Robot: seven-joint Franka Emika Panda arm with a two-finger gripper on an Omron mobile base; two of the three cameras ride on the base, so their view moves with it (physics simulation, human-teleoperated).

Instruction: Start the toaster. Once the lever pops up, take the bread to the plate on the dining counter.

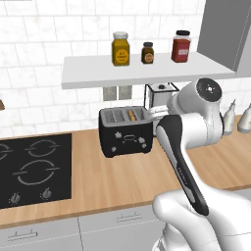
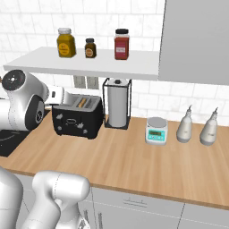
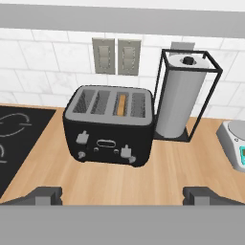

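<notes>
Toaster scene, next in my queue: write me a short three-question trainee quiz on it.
1. True or false: the bread sits in a slot of the toaster.
2. Counted from the cooktop side, which of the four slots holds it? A first, B second, C third, D fourth.
3. Fill in: just beyond the toaster, away from the cooktop, stands a ____ in a black frame.

Key: 1 true. 2 C. 3 paper towel roll. The fingers stand wide apart, short of the toaster and holding nothing.
</notes>
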